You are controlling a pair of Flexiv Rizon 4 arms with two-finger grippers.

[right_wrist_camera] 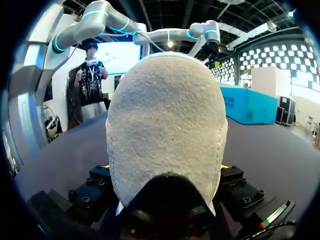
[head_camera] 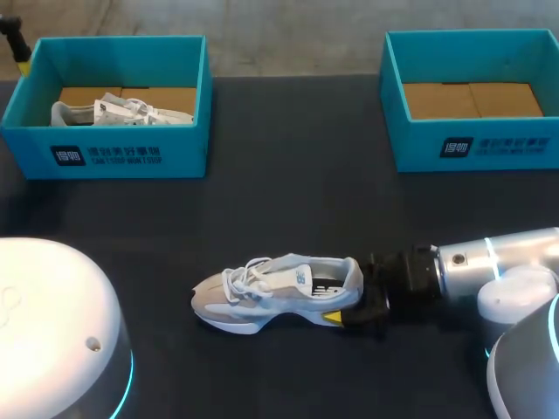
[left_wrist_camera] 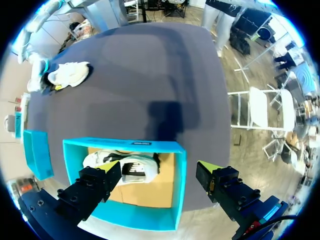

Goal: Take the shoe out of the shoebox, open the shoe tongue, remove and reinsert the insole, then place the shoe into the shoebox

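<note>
A white-and-grey shoe (head_camera: pixel 275 292) lies on its sole in the middle of the dark table, toe pointing left. My right gripper (head_camera: pixel 348 297) comes in from the right and is shut on its heel. In the right wrist view the heel (right_wrist_camera: pixel 165 130) fills the space between the fingers, and a yellow tip (right_wrist_camera: pixel 223 166) presses against each side. My left gripper (left_wrist_camera: pixel 160 172) hangs open above the left teal shoebox (left_wrist_camera: pixel 125 145). A second white shoe (left_wrist_camera: pixel 122 167) lies in that box on brown cardboard. The far shoe (left_wrist_camera: pixel 70 74) also shows in the left wrist view.
Another teal shoebox (head_camera: pixel 472 96) stands at the back right, with only brown cardboard inside. The left box (head_camera: pixel 109 105) is at the back left. My left arm's white base (head_camera: pixel 52 332) fills the near left corner.
</note>
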